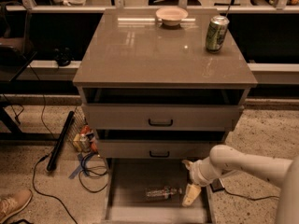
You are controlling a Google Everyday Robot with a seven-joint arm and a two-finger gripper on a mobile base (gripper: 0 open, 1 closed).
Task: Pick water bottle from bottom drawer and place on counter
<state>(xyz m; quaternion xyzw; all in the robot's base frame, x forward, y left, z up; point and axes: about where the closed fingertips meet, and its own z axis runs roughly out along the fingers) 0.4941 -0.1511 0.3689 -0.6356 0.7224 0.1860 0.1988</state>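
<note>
The water bottle (161, 192) lies on its side in the open bottom drawer (126, 181), near the middle, its cap end pointing right. My gripper (188, 183) hangs over the drawer's right side, just right of the bottle and not touching it. Its two pale fingers stand spread apart, one up near the drawer back, one (191, 195) lower beside the bottle's cap. The white arm reaches in from the lower right. The counter (154, 55) tops the cabinet above.
A green soda can (217, 33) stands on the right side of the counter and a pink bowl (171, 16) at the back. Two black-handled drawers (160, 122) sit shut above. Cables, a black bar (60, 141) and small clutter lie on the floor left of the cabinet.
</note>
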